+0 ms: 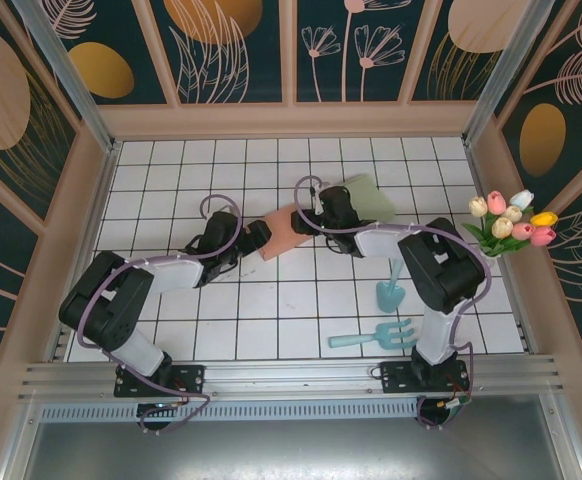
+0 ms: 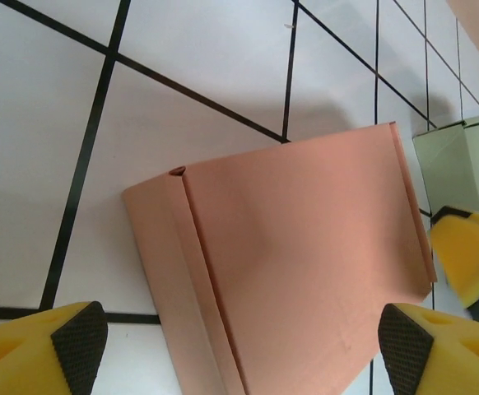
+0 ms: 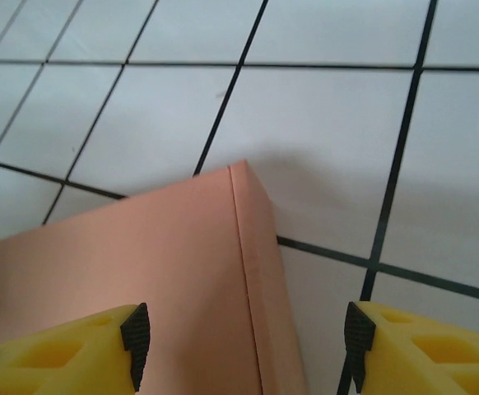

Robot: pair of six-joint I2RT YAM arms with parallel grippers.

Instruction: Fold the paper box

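Observation:
The paper box (image 1: 284, 233) is a flattened salmon-pink sheet with a creased side flap, lying on the white tiled table between my two grippers. In the left wrist view the box (image 2: 297, 263) reaches down between the black pads (image 2: 79, 341), and my left gripper (image 2: 244, 352) is open, straddling its near end without pinching it. My left gripper (image 1: 257, 236) sits at the box's left edge. My right gripper (image 1: 317, 214) is at its right edge. It stands open (image 3: 246, 341) over the box's creased edge (image 3: 252, 271), its pads (image 3: 134, 337) apart from the paper.
A pale green paper box (image 1: 373, 196) lies just behind the right gripper and shows as a green box (image 2: 458, 164) in the left wrist view. A teal trowel (image 1: 389, 290) and a teal hand rake (image 1: 376, 335) lie at the right front. Tulips (image 1: 511, 222) stand by the right wall.

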